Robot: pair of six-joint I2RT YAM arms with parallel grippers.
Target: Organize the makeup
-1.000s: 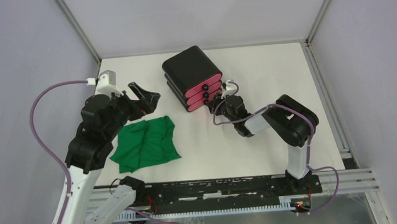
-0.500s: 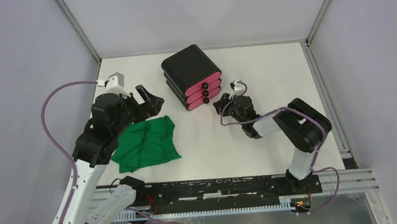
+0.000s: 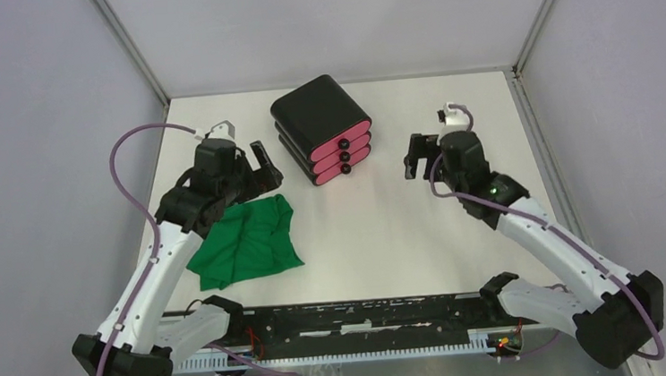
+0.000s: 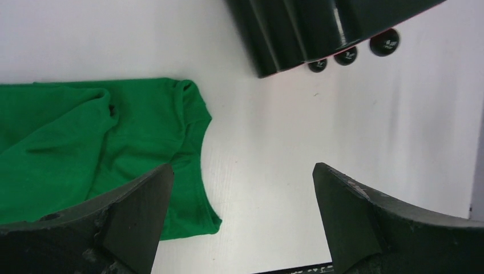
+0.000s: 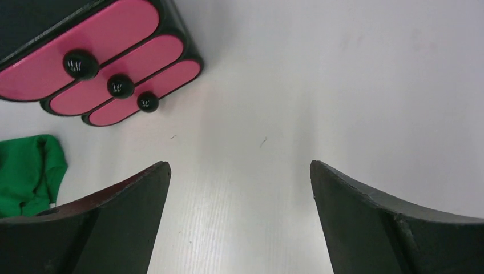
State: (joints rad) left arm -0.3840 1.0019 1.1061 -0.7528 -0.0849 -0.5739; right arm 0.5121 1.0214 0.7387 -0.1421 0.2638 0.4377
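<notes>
Top external view: black box (image 3: pixel 321 108) at the back centre of the table (image 3: pixel 459 232), green cloth (image 3: pixel 244 240) crumpled at front left, one arm on each side of the box.
Makeup: none shows in any view, neither on the bare table nor in either gripper. Whether it sits in the drawers or under the cloth cannot be told.
Drawers (image 5: pixel 120 28): three pink fronts, stacked, all pushed flush, each with a black knob (image 5: pixel 119 85).
Left gripper (image 4: pixel 242 171): jaws spread wide with nothing between them. It hovers over the table between the cloth's edge and the box's knob side.
Right gripper (image 5: pixel 240 168): jaws likewise released and empty, over bare table to the right of the box and not touching it.
Step in hand (judged): with nothing loose and every drawer closed, the sorting looks finished or close to it. What is left is getting both arms clear, and perhaps a check of the cloth.
Doing it well: keep both pairs of jaws wide and rise before travelling sideways, so no finger catches a knob and drags a drawer out. The left arm should lift straight up, since a fingertip in a fold would pull the cloth along. Leave the box where it stands.
Risk: the cloth is soft and snags easily, and the box may slide on the smooth top if nudged.
</notes>
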